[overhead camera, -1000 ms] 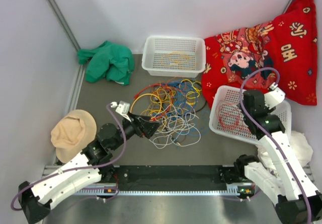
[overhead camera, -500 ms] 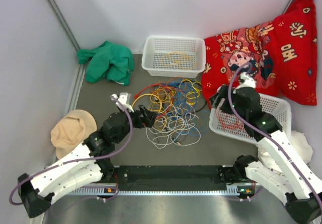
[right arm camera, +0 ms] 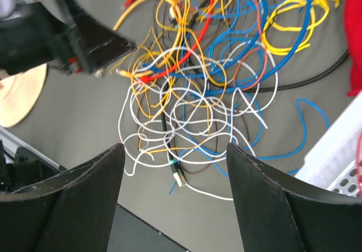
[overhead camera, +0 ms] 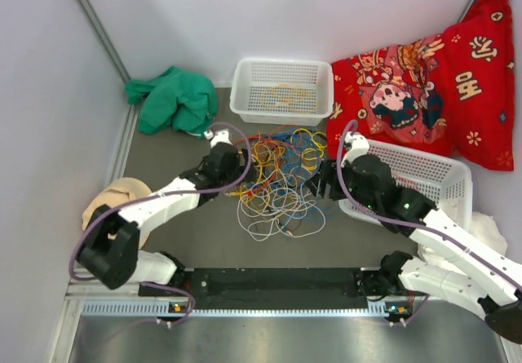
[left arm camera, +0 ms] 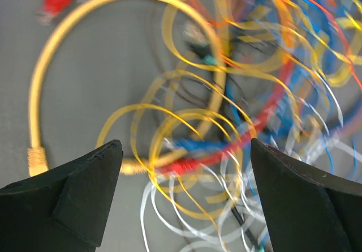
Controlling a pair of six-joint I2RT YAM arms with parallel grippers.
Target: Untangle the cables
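Observation:
The cables (overhead camera: 281, 175) lie in a loose tangle of yellow, red, orange, blue and white wires on the grey table. My left gripper (overhead camera: 237, 167) hovers at the tangle's left edge, open, with a thick yellow cable (left arm camera: 45, 82) and white loops beneath the left gripper (left arm camera: 185, 144). My right gripper (overhead camera: 318, 185) is at the tangle's right edge, also open. In the right wrist view the right gripper (right arm camera: 175, 147) hangs above white cables (right arm camera: 186, 116) and a small plug (right arm camera: 179, 178), holding nothing. The left gripper (right arm camera: 85, 37) shows there at the top left.
A white basket (overhead camera: 281, 90) stands behind the tangle. A second white basket (overhead camera: 440, 175) sits at the right under my right arm. A green cloth (overhead camera: 171, 100) lies back left, a red cushion (overhead camera: 424, 77) back right, a tan hat (overhead camera: 114, 204) near left.
My left gripper has swung forward to the tangle's left edge. My right gripper has moved left, from over the right basket to the tangle's right edge.

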